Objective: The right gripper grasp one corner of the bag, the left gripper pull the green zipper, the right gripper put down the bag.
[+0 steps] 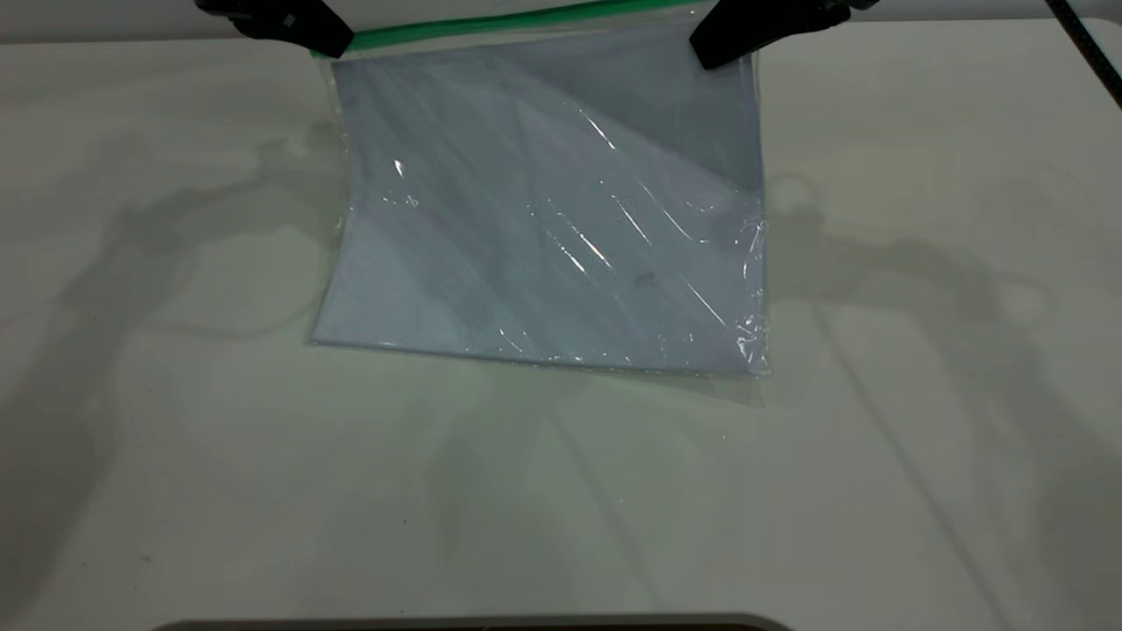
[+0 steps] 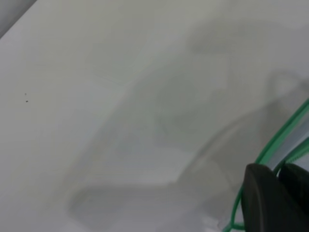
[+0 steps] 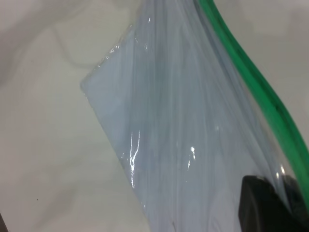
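The bag hangs in the air above the pale counter, held by its upper edge, and its lower edge reaches down close to the counter surface; whether it touches there I cannot tell. The green zipper runs along the top edge of the bag, from one pincer to the other. The left pincer is at the upper left corner of the bag, at the end of the green strip. In the left wrist view its two dark fingers stand close together with the green zipper passing between them, so it seems to be closed on the strip; the slider tab itself is hidden there. The right pincer is at the upper right corner of the bag, just under the green edge. In the right wrist view its fingers are pressed together on the clear plastic of the bag, just beside the green zipper, and the sheet hangs away from them with shiny folds. Grey shadows of the two arms lie on the counter at both sides of the bag.
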`<move>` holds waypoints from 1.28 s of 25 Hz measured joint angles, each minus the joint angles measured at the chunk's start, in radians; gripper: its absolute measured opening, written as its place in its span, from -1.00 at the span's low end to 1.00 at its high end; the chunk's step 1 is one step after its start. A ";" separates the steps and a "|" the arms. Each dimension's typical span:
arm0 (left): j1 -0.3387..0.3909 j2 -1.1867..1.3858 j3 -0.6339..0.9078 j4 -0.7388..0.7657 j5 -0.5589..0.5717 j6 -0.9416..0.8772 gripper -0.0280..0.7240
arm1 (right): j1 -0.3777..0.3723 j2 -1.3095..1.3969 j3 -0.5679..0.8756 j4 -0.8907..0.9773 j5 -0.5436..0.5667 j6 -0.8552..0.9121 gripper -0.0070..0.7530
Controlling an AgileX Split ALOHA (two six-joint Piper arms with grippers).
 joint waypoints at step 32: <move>0.000 -0.588 0.000 -0.057 0.329 -0.287 0.52 | -0.006 -0.207 0.001 -0.176 0.062 0.187 0.53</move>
